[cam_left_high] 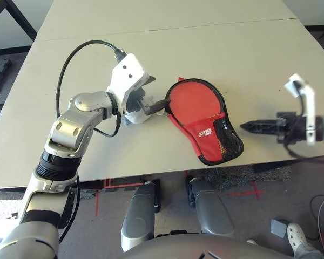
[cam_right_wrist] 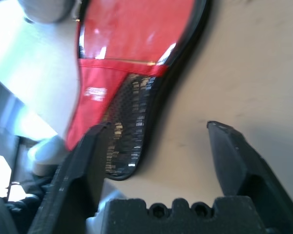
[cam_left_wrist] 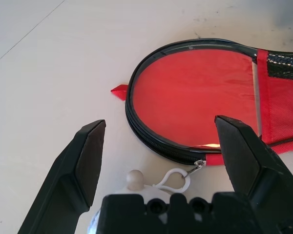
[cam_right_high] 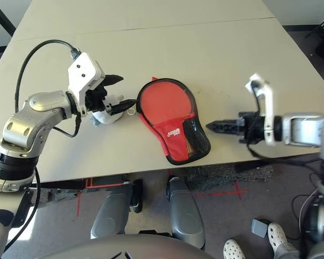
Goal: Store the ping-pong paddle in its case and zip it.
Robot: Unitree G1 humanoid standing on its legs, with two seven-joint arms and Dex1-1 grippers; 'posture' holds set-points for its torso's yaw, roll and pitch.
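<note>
The red case (cam_left_high: 205,121) lies flat on the pale table (cam_left_high: 248,48), near the front edge, its round end pointing away from the robot and toward its left, its narrow end with the black mesh pocket (cam_left_high: 227,137) and small white logo (cam_left_high: 206,131) close to the table's lip. The black zipper runs shut all the way round the round end, and the paddle's red face is to be seen inside, through the case's clear window. A white clip (cam_left_wrist: 175,180) hangs from the zipper pull at the round end, with a small pale bead (cam_left_wrist: 135,179) on its cord and a fluffy white ball (cam_right_high: 105,115) lying just beside the case. The left gripper (cam_left_wrist: 158,146) hovers right at that end, its two black fingers (cam_left_wrist: 85,161) spread wide apart with nothing between them, the clip and bead sitting on the table just in front of the opening. Off to the robot's right, the right gripper (cam_left_high: 248,126) hangs over the front edge of the table, pointing back toward the narrow end of the case and clear of it; its fingers (cam_right_wrist: 239,156) stand apart too, holding nothing. A black cable (cam_left_high: 75,59) loops up from the left wrist. Down on the floor at the right, a white shoe (cam_left_high: 297,234) of someone standing nearby shows.
</note>
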